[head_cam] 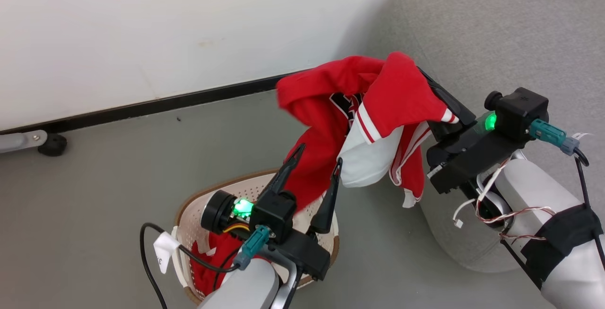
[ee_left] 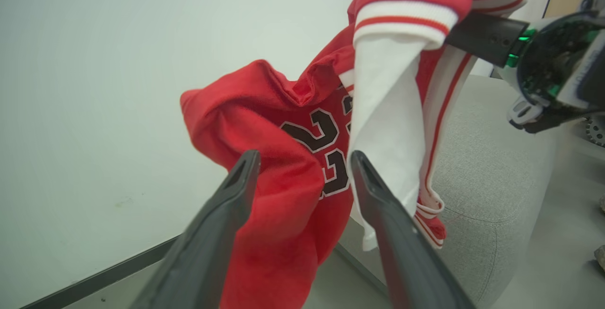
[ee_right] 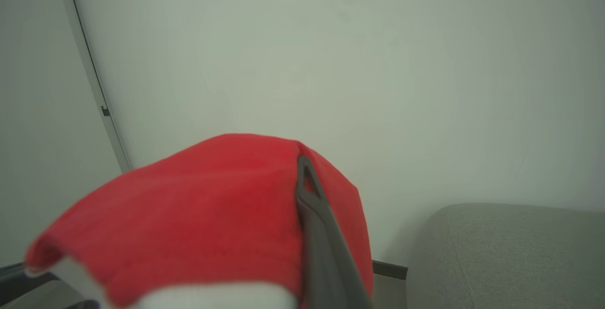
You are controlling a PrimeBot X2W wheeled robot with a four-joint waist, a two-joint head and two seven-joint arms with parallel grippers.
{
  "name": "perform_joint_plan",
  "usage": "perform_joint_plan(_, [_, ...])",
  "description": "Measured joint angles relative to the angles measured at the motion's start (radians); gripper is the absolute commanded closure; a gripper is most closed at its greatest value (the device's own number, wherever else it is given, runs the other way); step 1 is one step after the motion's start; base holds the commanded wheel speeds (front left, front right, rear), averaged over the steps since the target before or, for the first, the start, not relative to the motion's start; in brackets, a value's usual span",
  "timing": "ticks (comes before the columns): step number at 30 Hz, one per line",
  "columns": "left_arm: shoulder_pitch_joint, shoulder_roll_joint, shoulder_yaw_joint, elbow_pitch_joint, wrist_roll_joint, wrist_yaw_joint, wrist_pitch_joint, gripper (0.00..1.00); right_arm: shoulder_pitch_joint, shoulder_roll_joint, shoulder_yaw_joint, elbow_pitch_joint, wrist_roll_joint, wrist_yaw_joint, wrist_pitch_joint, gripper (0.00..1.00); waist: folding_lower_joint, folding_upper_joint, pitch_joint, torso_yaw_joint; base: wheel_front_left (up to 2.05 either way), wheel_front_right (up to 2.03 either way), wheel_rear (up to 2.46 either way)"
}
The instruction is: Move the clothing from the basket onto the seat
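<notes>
The clothing, a red jersey (head_cam: pixel 331 87) with white striped trim and black numbers, hangs in the air, and my right gripper (head_cam: pixel 418 70) is shut on its upper edge. Its lower end trails down toward the basket (head_cam: pixel 208 195), a cream perforated tub with a brown rim on the floor. A second red garment (head_cam: pixel 212 257) lies inside the basket. My left gripper (head_cam: pixel 316 158) stands open above the basket. In the left wrist view the jersey (ee_left: pixel 264 124) hangs just beyond the left gripper (ee_left: pixel 302 160). The grey seat (head_cam: pixel 496 30) is at the right. Red fabric (ee_right: pixel 212 205) covers one right finger (ee_right: pixel 316 224).
A white wall with a black baseboard (head_cam: pixel 142 106) runs behind the grey floor. A metal leg with a black caster (head_cam: pixel 52 144) sits at the far left. The seat's rounded corner (ee_left: pixel 491 172) lies below my right gripper (ee_left: pixel 487 35). Loose cables hang from both wrists.
</notes>
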Motion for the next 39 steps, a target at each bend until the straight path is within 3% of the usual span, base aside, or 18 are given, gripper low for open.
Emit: perform_joint_plan(39, [-0.048,0.002,-0.057,0.071,-0.05,0.0,0.0,0.0,0.002,-0.051,-0.071,-0.118,0.041,0.0,0.0,1.0,0.0,0.0001,0.045,-0.308,0.0,0.0,0.0])
